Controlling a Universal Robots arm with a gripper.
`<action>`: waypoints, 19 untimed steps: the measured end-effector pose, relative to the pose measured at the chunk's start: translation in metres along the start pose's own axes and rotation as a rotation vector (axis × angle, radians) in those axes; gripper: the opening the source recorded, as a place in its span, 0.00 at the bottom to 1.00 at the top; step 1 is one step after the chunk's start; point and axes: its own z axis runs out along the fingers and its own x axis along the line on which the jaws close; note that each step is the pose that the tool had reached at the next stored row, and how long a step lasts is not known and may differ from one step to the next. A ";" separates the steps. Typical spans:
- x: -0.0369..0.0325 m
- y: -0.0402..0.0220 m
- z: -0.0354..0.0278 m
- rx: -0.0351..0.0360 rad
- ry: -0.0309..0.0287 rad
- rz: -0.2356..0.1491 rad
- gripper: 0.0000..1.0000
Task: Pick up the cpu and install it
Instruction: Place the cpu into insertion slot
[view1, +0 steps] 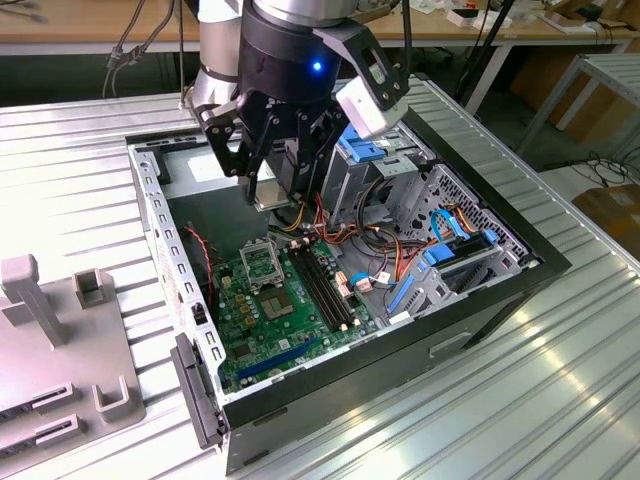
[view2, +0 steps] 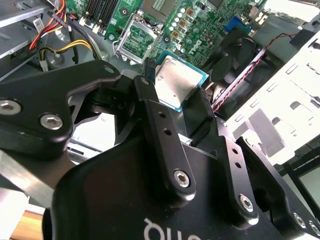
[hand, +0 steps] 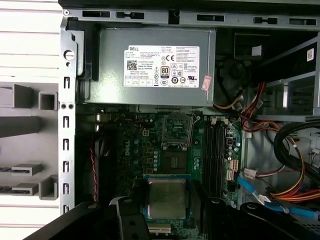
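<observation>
Above the open case (view1: 150, 235) on the counter (view1: 500, 400), in the exterior view, the end effector (view1: 276, 193) hangs clenched on the cpu (view1: 267, 198), pinching it by opposite edges. The socket (view1: 262, 266) sits on the board (view1: 285, 320) low in the case, well under the cpu. The case wall stands to the exterior view's left of the socket, and the memory slots (view1: 322, 285) lie just to its right.

In the second wrist view the cpu (view2: 179, 80) shows its pale metal face between the dark fingers (view2: 150, 75). The socket (view2: 137, 41) lies past its far corner, apart from it and uncovered.

In the first wrist view the cpu (hand: 166, 199) is held level, its edges about square with the frame of the socket (hand: 177, 131). Being square, it has no long axis to turn. The socket lies ahead of it, toward the power supply (hand: 150, 65), with its opened metal frame just beyond it. Cables (hand: 295, 185) bunch beyond the slots and a red and black wire (hand: 93, 165) runs by the wall. Both are away from the socket, so I judge the room around it open.
</observation>
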 end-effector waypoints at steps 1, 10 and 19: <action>0.0000 -0.0001 0.0000 0.0000 0.0001 0.000 0.47; -0.0040 -0.0016 0.0000 0.0000 0.0000 0.000 0.47; -0.0082 -0.0029 0.0018 0.0000 0.0001 0.000 0.47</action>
